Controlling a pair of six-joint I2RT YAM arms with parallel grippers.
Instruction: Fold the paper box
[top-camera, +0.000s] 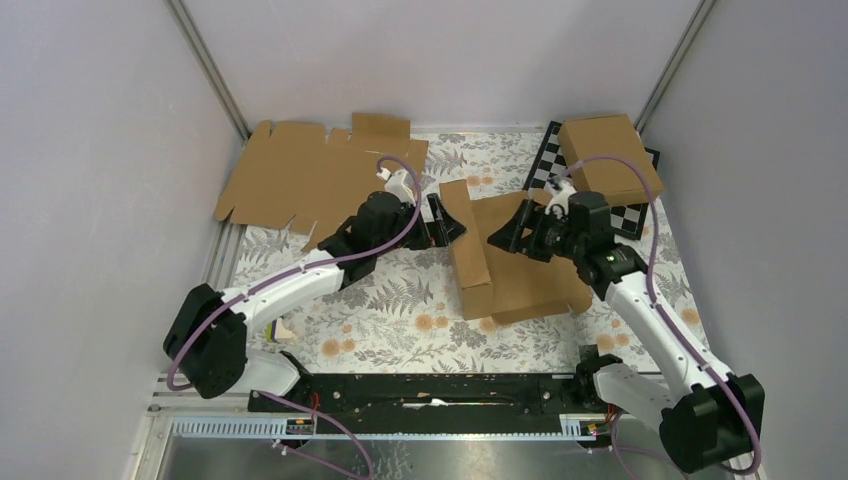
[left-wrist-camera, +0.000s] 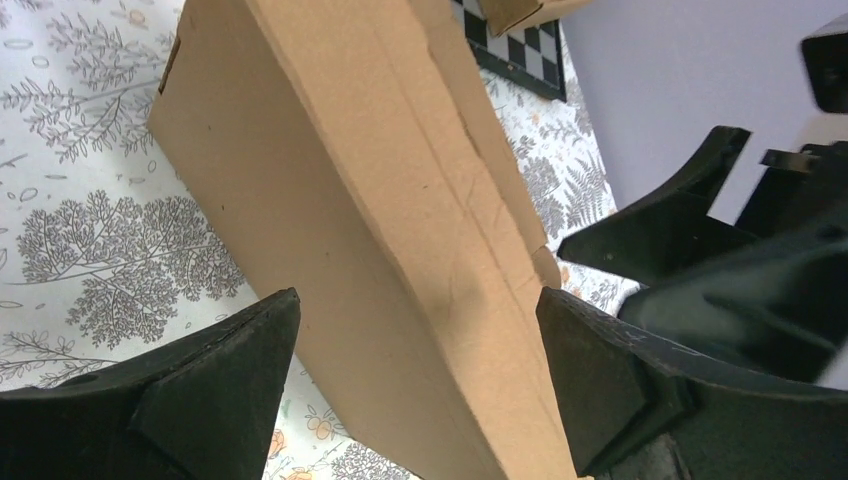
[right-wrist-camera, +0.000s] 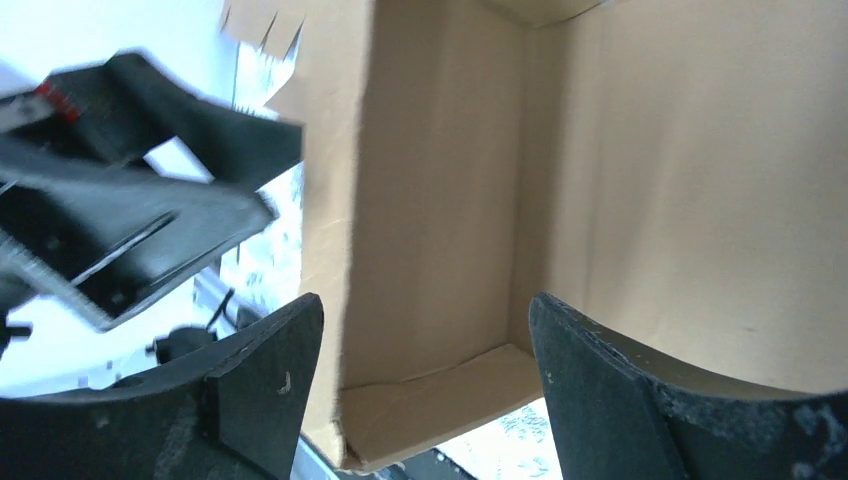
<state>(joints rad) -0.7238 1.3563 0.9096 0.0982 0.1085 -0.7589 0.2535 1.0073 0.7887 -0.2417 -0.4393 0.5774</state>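
Cardboard, three pieces on the table (top-camera: 400, 325): one part-folded paper box (top-camera: 500, 275) at the middle, one flat notched sheet (top-camera: 290, 175) at the far left corner, one closed box (top-camera: 608, 155) at the far right corner. Chessboard (top-camera: 546, 165), one, lying under that closed box at the far right corner, only its left and near strips showing. Arms, two, left arm (top-camera: 290, 285) and right arm (top-camera: 650, 310), both based at the near edge; one gripper apiece makes two, left gripper (top-camera: 442, 222) and right gripper (top-camera: 508, 232), each with two black fingers (left-wrist-camera: 210, 400), four in all.

A flat cardboard sheet (top-camera: 310, 180) lies back left; a closed box (top-camera: 608, 155) sits on a chessboard (top-camera: 543, 165).
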